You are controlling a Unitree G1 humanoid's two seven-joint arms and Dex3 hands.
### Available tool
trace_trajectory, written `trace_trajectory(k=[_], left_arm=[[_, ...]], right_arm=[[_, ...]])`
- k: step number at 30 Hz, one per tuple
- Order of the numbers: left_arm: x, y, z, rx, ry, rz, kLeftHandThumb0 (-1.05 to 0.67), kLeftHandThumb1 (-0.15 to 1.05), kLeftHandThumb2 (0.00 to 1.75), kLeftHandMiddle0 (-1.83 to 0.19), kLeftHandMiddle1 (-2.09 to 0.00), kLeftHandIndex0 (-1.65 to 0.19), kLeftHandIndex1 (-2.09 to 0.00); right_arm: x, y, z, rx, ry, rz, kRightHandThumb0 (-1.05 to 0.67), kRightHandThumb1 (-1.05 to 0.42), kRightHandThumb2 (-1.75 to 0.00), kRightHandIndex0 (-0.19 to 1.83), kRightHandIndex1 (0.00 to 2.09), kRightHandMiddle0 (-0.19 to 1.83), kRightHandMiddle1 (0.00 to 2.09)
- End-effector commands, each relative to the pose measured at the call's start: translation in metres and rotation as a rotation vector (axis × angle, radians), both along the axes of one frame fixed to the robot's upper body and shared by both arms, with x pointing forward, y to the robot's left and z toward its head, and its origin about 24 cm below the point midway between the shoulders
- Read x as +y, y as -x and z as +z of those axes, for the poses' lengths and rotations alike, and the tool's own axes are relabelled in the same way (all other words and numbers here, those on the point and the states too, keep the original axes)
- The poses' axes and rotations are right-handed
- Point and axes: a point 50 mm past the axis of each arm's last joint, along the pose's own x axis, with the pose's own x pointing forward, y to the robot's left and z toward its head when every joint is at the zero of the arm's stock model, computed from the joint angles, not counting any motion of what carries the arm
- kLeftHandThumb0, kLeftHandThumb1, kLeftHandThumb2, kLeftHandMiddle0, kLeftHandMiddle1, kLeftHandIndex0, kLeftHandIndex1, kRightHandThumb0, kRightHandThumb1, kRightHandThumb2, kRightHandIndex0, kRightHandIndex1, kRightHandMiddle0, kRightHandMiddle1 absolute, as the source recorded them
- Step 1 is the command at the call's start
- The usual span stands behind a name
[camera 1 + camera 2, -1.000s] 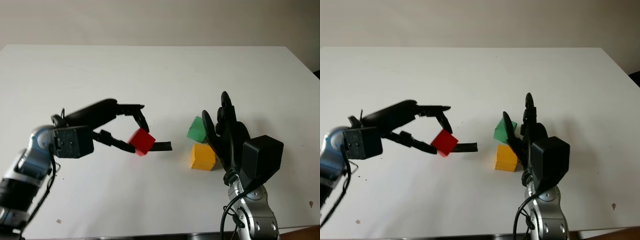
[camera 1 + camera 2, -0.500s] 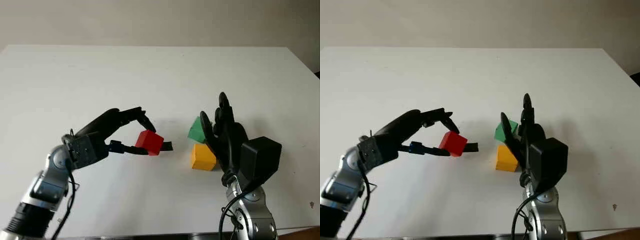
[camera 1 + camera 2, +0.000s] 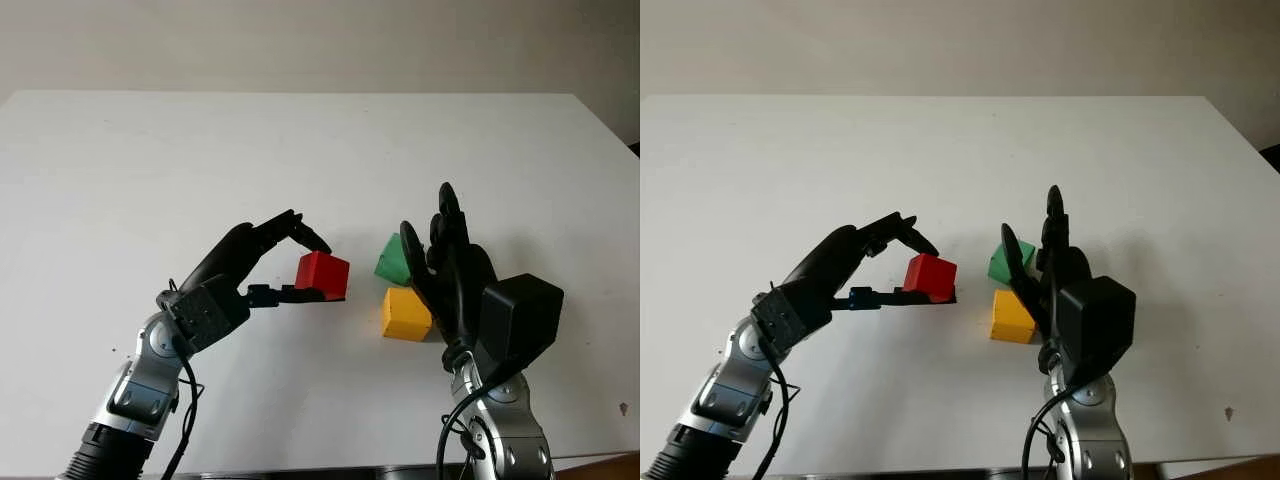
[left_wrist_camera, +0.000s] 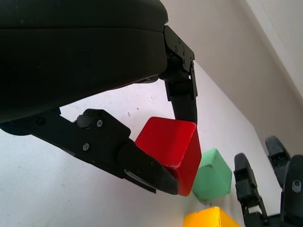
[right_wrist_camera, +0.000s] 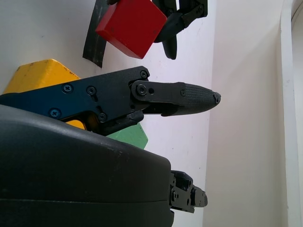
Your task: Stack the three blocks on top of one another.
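Your red block [image 3: 322, 275] sits pinched in the left hand [image 3: 262, 262], one finger pressing its far top edge and another fingertip [image 4: 150, 171] under its near side, so it is carried clear of the white table [image 3: 150, 160]; the wrist view shows it tilted a little in that pinch. From those fingers the other two blocks lie straight ahead, toward the robot's right: the green block [image 3: 393, 260] slightly farther off and the yellow block [image 3: 405, 314] slightly nearer, just beside each other, though whether they touch you cannot tell. The blocks are cubes, so no long axis matters; what matters is that both targets are still beyond the red one, with a gap of bare table between.

The right hand [image 3: 448, 270] stands just on the other side of the green and yellow pair, open and holding nothing, closer to them than the left.

Count three blocks: one red, one green, one yellow. None is stacked yet.
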Motion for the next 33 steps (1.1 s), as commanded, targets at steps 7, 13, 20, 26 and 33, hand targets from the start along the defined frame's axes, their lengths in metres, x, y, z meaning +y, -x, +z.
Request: trace_trajectory(k=[7, 13, 20, 26, 33], left_arm=[[-0.002, -0.007, -0.004, -0.005, 0.000, 0.027, -0.34, 0.98, 0.05, -0.21, -0.06, -0.32, -1.52], [0.002, -0.013, -0.012, 0.026, -0.032, 0.059, -0.36, 0.97, 0.05, -0.21, -0.06, -0.36, -1.52], [0.007, -0.015, -0.016, 0.012, -0.068, 0.097, -0.36, 0.98, 0.06, -0.21, -0.06, -0.33, -1.50], [0.007, -0.015, -0.017, 0.012, -0.071, 0.107, -0.36, 0.96, 0.05, -0.22, -0.06, -0.40, -1.36], [0.007, -0.014, -0.017, 0.006, -0.069, 0.110, -0.40, 0.95, 0.05, -0.22, -0.05, -0.44, -1.30]], right_arm=[[-0.001, 0.002, 0.002, -0.025, -0.001, -0.003, -0.61, -1.05, -0.40, -0.15, 0.06, -0.12, 0.07], [0.000, 0.002, 0.002, -0.028, 0.006, -0.006, -0.62, -1.05, -0.40, -0.15, 0.06, -0.12, 0.07], [-0.002, 0.003, 0.002, -0.024, -0.001, -0.010, -0.62, -1.05, -0.39, -0.15, 0.06, -0.11, 0.07], [-0.002, 0.003, 0.002, -0.027, 0.000, -0.011, -0.62, -1.05, -0.39, -0.15, 0.06, -0.11, 0.07], [-0.002, 0.003, 0.002, -0.020, -0.001, -0.011, -0.62, -1.05, -0.40, -0.15, 0.06, -0.11, 0.07]])
